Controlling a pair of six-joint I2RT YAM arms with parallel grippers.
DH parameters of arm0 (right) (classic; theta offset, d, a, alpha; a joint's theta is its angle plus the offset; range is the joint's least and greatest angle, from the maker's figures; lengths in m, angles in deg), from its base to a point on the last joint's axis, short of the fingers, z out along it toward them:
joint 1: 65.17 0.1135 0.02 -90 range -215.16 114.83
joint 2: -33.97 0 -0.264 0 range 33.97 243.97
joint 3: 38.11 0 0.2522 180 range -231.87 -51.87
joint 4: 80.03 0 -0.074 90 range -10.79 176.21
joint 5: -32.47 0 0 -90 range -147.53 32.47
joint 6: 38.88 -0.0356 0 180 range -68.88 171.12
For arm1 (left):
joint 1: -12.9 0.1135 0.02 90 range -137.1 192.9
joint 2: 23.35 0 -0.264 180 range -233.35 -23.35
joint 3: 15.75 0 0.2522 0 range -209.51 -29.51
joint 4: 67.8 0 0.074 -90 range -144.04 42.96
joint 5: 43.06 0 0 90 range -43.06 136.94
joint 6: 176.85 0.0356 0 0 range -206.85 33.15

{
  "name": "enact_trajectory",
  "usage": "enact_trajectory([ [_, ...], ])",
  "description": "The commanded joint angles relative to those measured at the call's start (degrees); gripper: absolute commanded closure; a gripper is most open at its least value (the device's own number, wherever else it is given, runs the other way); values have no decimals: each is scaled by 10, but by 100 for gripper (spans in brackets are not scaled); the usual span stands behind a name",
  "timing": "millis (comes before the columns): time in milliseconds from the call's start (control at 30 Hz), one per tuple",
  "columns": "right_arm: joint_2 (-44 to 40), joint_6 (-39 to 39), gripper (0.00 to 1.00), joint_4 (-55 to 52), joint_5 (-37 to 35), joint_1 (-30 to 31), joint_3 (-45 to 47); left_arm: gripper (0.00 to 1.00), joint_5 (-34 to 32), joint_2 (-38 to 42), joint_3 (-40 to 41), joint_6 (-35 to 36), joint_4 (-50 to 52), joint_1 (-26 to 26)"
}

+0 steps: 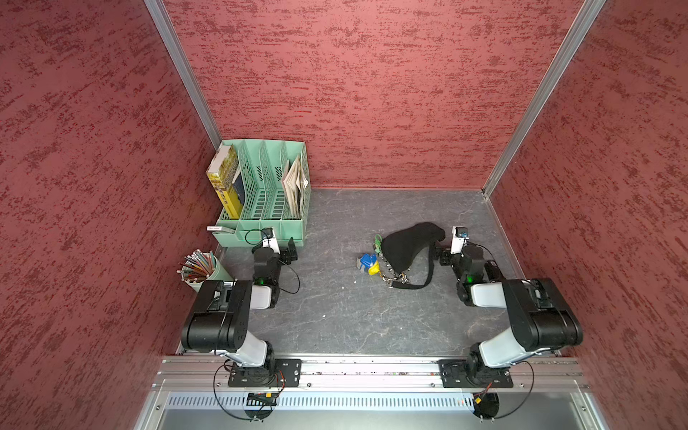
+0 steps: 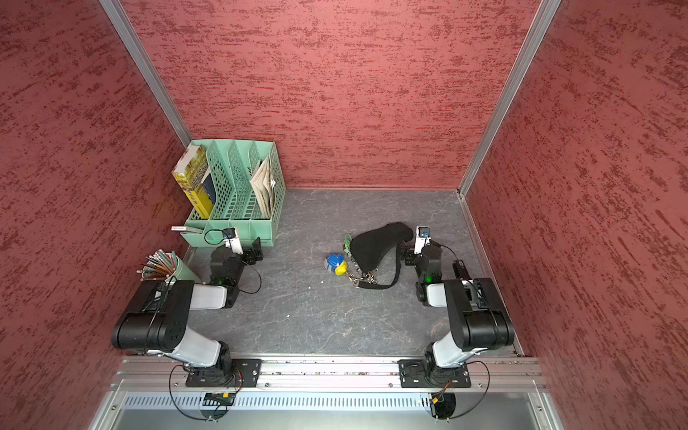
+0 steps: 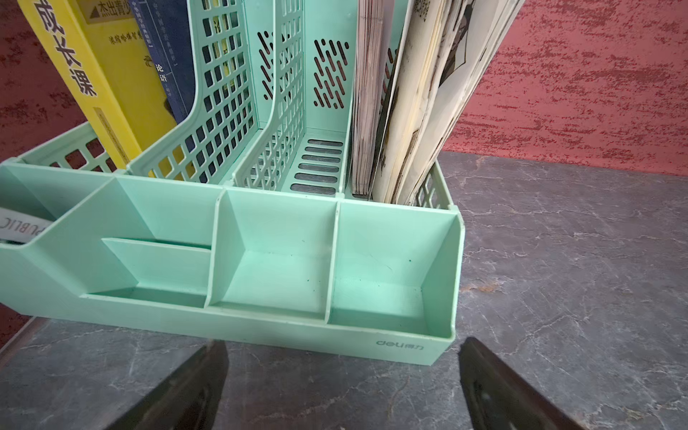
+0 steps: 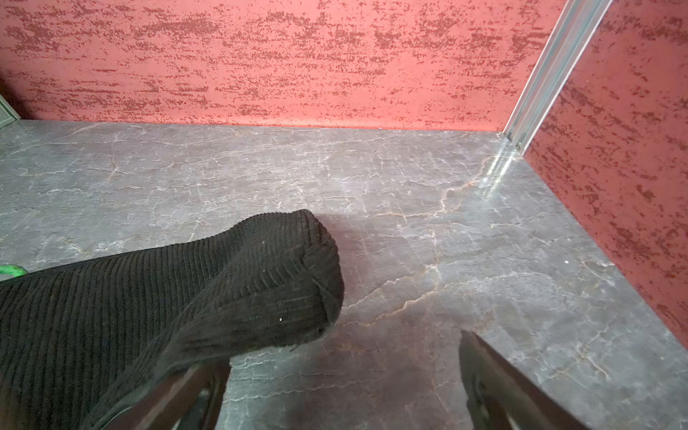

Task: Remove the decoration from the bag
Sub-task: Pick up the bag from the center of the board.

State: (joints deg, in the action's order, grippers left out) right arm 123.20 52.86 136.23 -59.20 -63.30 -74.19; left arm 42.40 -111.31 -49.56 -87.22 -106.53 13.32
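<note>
In both top views the soft black ribbed-fabric crescent bag (image 1: 407, 244) lies on the grey marbled tabletop (image 1: 335, 324). Its long axis runs slantwise, from a plump far end by the right arm to a near end hung with small metal rings and chain (image 1: 396, 275). The decoration, a blue and yellow charm (image 1: 368, 263), rests on the table just beside the bag's ring end, on the side turned toward the left arm. The right gripper (image 1: 440, 256) sits just beside the bag's far end, so the bag's body lies between it and the charm. The left gripper (image 1: 291, 250) is well apart, by the mint-green plastic desk organiser (image 1: 294, 227), with bare table between it and the charm.

The left wrist view shows that gripper's jaws spread wide and empty, facing the organiser's front trays.

The right wrist view shows its jaws (image 4: 342, 391) also spread, nothing between them. The bag's rounded end overlaps one finger (image 4: 186, 394), and whether they touch I cannot tell. The charm seems to call for a leftward reach.
</note>
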Motion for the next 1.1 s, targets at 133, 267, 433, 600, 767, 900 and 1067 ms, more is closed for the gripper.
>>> enact_trajectory([
  [133, -9, 0, 2, 18, 9, -2, 2, 0, 5, 1, -10, 1, -2, 1],
  [267, -8, 0, 1, 16, 9, -1, 0, 0, 5, 1, -10, 1, -2, 1],
  [433, -10, 0, 2, 18, 9, -2, 3, 0, 12, 1, -10, 0, 1, 4],
  [600, -108, 2, 2, -96, 12, -1, -31, 0, -39, 84, -59, 6, 148, -17],
  [767, -243, -98, 1, -435, -27, -1, -178, 0, -127, 196, -160, -111, 403, -43],
  [900, -260, -220, 2, -725, 39, -1, -333, 0, -88, 250, -236, -220, 556, -65],
  [1067, -284, -300, 6, -864, 127, -1, -354, 0, -55, 288, -282, -216, 641, -158],
])
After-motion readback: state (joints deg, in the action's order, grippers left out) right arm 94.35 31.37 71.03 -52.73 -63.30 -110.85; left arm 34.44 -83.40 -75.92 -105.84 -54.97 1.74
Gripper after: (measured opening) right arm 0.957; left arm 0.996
